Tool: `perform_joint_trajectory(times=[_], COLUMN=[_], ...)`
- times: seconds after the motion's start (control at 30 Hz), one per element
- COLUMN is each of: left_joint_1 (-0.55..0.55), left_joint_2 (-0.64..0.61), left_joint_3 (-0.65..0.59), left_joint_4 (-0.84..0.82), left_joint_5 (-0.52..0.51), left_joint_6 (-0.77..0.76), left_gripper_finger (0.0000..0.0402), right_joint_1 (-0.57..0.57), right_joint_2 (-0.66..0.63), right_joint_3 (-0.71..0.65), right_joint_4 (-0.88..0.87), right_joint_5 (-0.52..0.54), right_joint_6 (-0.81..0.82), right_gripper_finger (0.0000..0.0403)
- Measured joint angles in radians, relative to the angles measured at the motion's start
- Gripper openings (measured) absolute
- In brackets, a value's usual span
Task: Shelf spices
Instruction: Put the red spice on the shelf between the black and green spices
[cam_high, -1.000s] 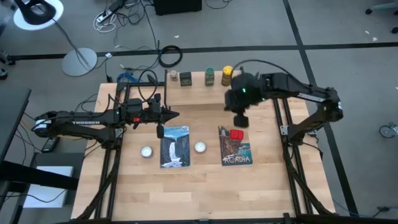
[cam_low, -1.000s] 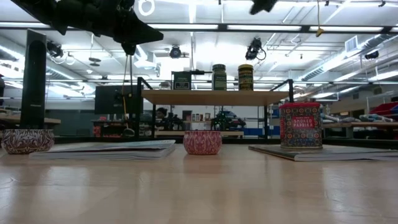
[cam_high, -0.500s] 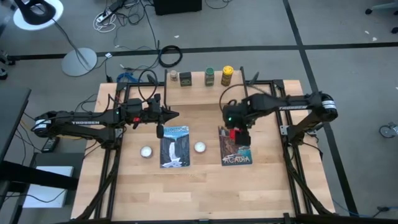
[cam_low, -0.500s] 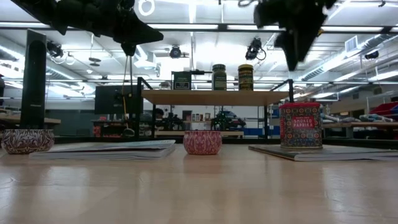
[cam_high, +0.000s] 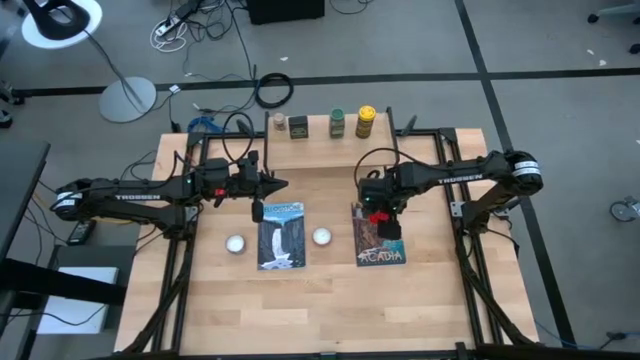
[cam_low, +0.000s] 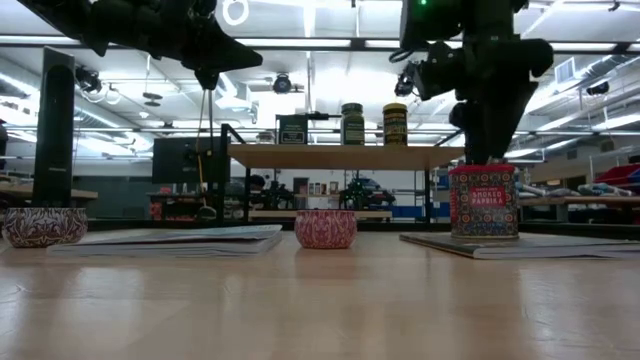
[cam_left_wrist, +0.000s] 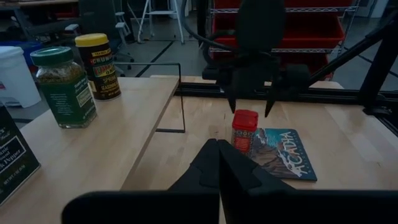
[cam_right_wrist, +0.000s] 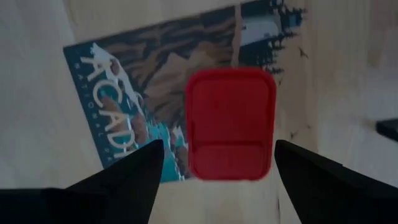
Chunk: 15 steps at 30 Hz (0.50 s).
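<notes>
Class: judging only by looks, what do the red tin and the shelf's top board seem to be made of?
Red tin: probably printed metal, with crisp boxy edges, patterned sides and a smooth, plain red lid seen in the right wrist view. Shelf top board: light wood, matte, with faint grain; whether solid or veneered cannot be told.

From above, the right gripper (cam_high: 381, 209) hides most of the red boxy tin (cam_high: 379, 215); the dark square tin (cam_left_wrist: 11, 163) is cut off at the left wrist view's edge.
</notes>
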<state>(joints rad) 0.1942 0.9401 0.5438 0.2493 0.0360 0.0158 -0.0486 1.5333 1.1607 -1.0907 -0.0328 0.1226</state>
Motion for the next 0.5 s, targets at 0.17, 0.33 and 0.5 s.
perform_joint_trajectory(times=[0.17, 0.33, 0.5], left_joint_1=[0.000, 0.000, 0.000], left_joint_2=[0.000, 0.000, 0.000], left_joint_3=[0.000, 0.000, 0.000], left_joint_4=[-0.001, -0.001, -0.002], left_joint_5=[0.000, 0.000, 0.000], left_joint_6=[0.000, 0.000, -0.001], left_gripper_finger=[0.0001, 0.0001, 0.0001], right_joint_1=[-0.034, -0.048, -0.047], right_joint_2=[-0.001, 0.000, 0.004], right_joint_3=[-0.031, -0.051, -0.053], right_joint_4=[0.066, 0.100, 0.121], right_joint_5=[-0.042, -0.005, -0.018], right_joint_6=[-0.011, -0.021, -0.021], right_gripper_finger=[0.0307, 0.0305, 0.0304])
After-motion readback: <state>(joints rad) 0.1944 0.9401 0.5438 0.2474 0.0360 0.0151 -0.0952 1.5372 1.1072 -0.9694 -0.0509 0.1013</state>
